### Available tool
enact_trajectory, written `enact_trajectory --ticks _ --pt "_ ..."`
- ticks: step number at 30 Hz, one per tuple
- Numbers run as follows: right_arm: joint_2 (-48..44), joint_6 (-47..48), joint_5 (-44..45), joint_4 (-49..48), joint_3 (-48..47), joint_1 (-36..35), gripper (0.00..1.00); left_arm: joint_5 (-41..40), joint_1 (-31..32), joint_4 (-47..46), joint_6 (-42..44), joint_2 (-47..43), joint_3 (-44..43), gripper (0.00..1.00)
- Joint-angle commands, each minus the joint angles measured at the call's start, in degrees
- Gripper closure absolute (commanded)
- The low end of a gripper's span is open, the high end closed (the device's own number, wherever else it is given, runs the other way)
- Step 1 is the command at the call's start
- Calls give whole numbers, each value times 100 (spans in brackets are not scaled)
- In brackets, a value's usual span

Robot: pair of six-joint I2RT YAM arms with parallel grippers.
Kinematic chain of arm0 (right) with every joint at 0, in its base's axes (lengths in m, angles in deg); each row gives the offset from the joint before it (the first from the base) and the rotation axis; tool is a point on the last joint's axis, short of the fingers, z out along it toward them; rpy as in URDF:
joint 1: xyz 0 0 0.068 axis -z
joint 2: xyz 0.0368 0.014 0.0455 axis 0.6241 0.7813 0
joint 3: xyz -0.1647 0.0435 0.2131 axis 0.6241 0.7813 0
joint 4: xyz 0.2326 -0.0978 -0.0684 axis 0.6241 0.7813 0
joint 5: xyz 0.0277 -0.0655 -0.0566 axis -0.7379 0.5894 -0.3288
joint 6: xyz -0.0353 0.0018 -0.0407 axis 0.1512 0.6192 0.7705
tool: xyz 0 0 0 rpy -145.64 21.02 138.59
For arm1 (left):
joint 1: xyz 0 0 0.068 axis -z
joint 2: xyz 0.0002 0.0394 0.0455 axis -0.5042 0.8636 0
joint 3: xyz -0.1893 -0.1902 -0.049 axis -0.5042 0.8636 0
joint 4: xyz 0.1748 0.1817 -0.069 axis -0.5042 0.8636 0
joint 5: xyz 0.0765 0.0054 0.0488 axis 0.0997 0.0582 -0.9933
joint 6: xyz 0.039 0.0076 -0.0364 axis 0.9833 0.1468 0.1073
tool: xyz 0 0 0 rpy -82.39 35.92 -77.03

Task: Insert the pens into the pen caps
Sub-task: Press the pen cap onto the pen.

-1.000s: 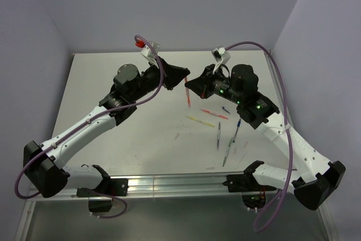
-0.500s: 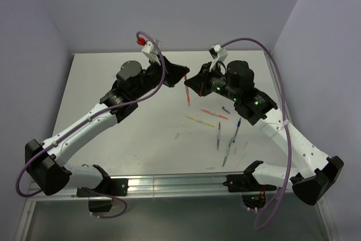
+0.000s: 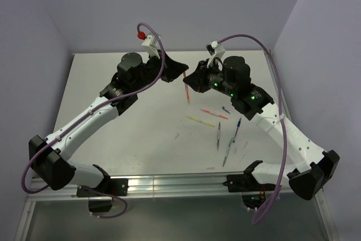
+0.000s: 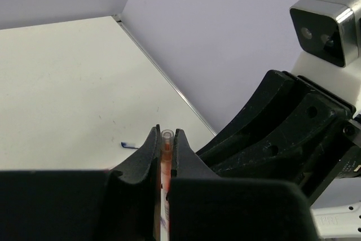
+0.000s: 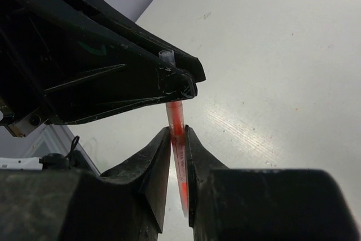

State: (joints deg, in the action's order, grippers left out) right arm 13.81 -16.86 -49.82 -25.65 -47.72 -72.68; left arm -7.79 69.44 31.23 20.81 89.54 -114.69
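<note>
So, red pen point(image 5: 176, 119) upright in mid-air over the table point(image 3: 141, 134) | left gripper point(image 4: 167, 145) clamped near its top, clear end point(image 4: 167, 134) poking out | right gripper point(image 5: 177, 139) flanks the shaft below, can't tell if it's pinching | I'd hold left firm and slide right straight along the shaft, no twist

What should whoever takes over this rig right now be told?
Left hand: shut on the red pen near its top, held roughly upright above the table; a clear end pokes out above the hand.
Right hand: flanks the same pen lower down; grip or not, cannot tell.
Other pens lie loose on the table near the right arm, a dark cap beside them.
Done: unclear whether any pen is capped.
Left: at least the dark cap needs its pen.
</note>
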Motion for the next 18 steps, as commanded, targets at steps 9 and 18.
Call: enact_trajectory --ticks 9,18 --pt "83 45 -44 -890 -529 84 72 468 -250 600 -29 201 -271 100" --pt "48 133 79 -608 -442 84 65 476 -523 400 -152 113 -271 100"
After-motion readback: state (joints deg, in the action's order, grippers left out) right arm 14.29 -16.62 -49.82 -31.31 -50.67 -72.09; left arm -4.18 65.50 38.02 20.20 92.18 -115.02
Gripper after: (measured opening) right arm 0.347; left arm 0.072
